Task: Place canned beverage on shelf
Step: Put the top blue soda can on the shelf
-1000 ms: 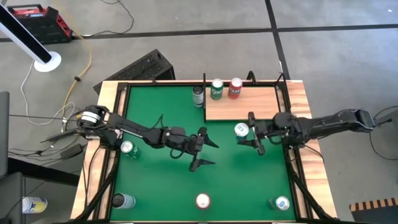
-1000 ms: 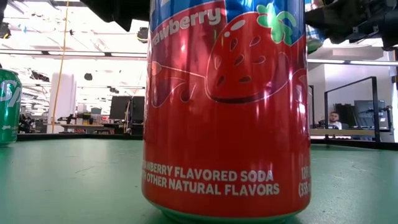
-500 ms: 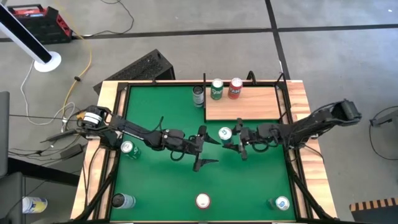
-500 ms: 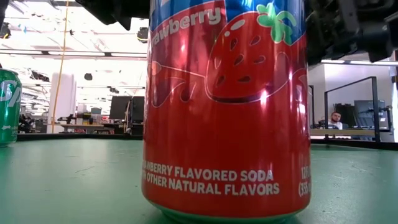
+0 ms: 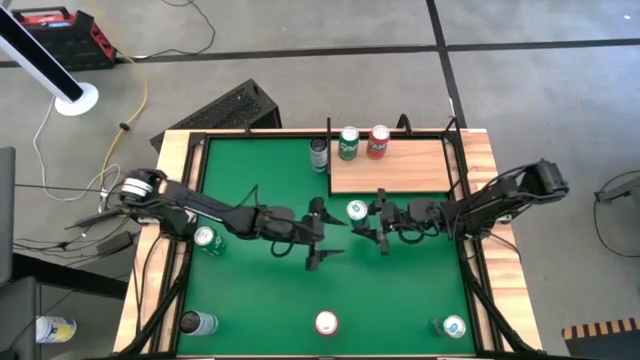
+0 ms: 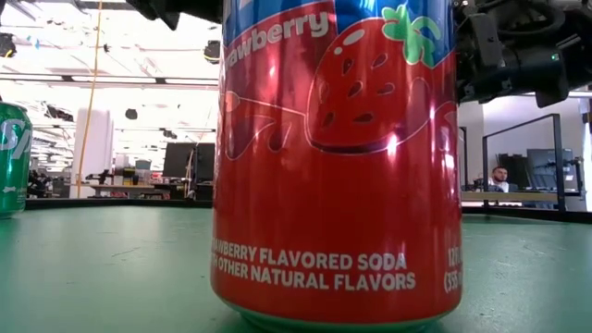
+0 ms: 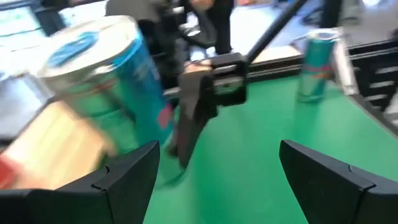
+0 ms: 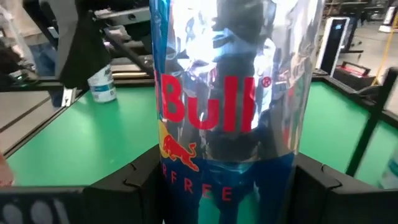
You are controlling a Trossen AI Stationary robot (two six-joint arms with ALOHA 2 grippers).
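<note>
While overhead hides it, can (image 8: pixel 227 112) lettering red

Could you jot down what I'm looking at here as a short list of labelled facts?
Setting: green table with two robot arms
Right gripper: closed on a blue-and-silver can, mid-table
Left gripper: open, empty, facing that can
Shelf: wooden panel holding a green can and a red can
Other cans: several standing around the table

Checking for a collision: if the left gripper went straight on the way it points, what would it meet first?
Probably the can held in the right gripper: the open left gripper points right at it across the table's middle. Depth is hard to judge; it might pass just beside it.
</note>
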